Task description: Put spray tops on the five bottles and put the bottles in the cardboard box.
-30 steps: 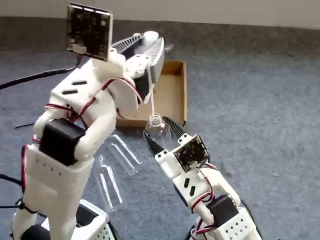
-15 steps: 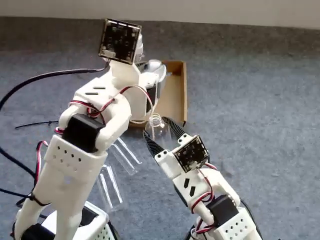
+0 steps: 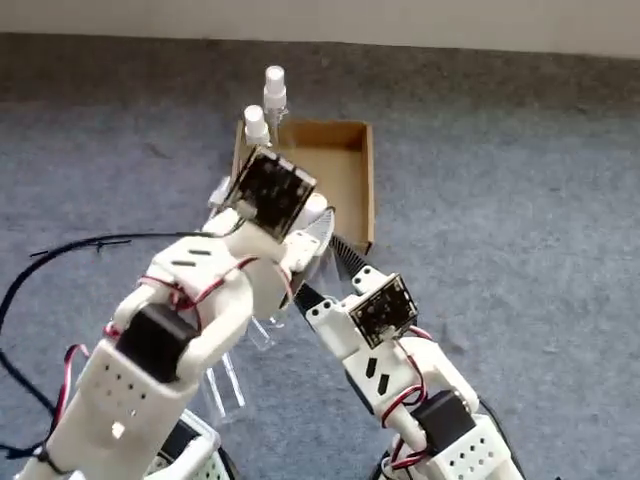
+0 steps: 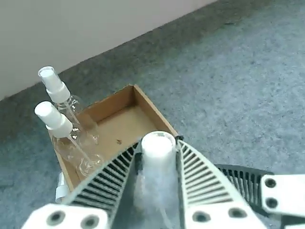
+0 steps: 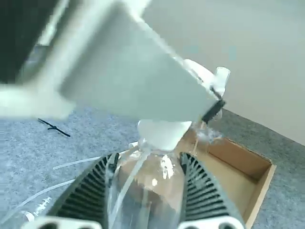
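two capped bottles (image 4: 76,113) (image 4: 71,143) in box (image 4: 126,121); left gripper (image 4: 158,141) tight on one spray top (image 4: 157,153), right gripper (image 5: 147,160) on one bottle (image 5: 147,191)

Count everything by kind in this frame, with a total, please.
Cardboard box: 1
Capped bottles standing in it: 2
Bottle in the right hand: 1
Spray top in the left hand: 1
Clear bottles lying on the carpet, partly hidden: 2
Loose spray top beside the box: 1
Total: 8

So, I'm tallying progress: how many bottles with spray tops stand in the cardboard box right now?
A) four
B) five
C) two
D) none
C: two capped bottles stand upright, side by side, in one corner of the cardboard box.
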